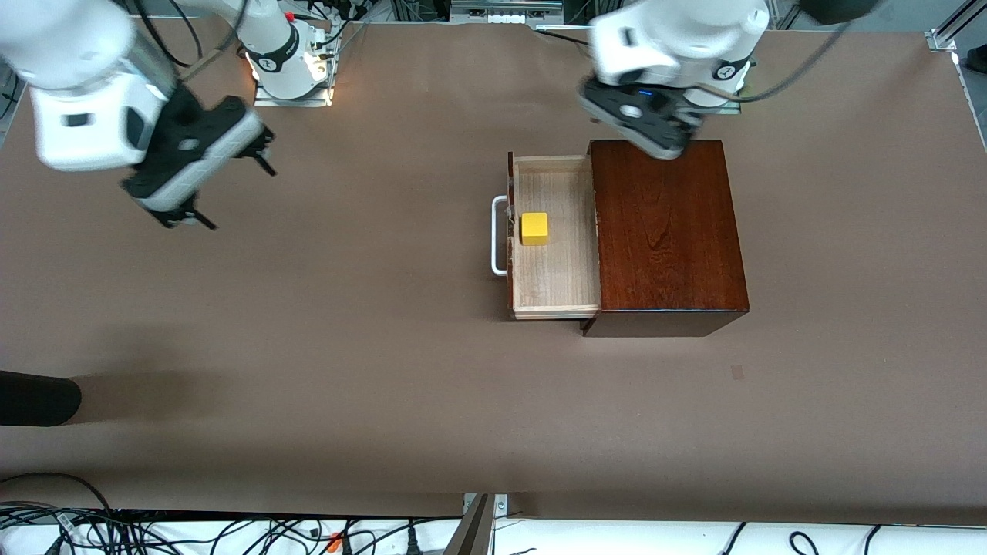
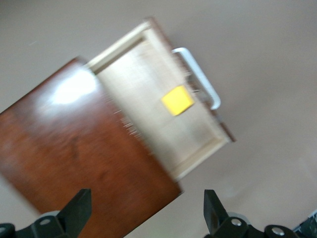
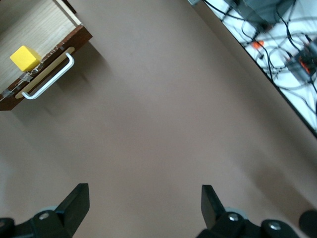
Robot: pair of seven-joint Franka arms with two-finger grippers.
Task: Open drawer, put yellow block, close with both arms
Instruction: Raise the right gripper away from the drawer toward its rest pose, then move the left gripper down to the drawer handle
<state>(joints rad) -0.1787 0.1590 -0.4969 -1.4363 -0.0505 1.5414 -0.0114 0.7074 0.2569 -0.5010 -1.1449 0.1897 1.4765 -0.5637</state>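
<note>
Item: pale light-wood drawer [image 1: 555, 235] with dark brown front and white U-shaped bar handle [image 1: 499, 235], standing pulled out of its glossy reddish-brown wooden box [image 1: 667, 235], handle facing the right arm's end of the table.

Item: small bright yellow cube, the yellow block [image 1: 534, 228]. Rests on the drawer floor, just beside the front panel and handle. Held by nothing.

Item: left gripper [image 2: 146, 210], black, two-finger. Hangs over the box's top, at the edge farthest from the front camera. Fingers spread apart, empty.

Item: right gripper [image 3: 143, 206], black, two-finger. Hangs over bare brown table [image 1: 347, 347], well apart from the handle. Fingers spread wide, empty.

Step in hand, by judgement: opening and placing look done; closing remains. Next move calls for the left gripper to reach the drawer front and push it toward the box.

Obstructions: none seen between left gripper and handle. A dark rounded object [image 1: 35, 397] sits at the table edge, clear of the route.
</note>
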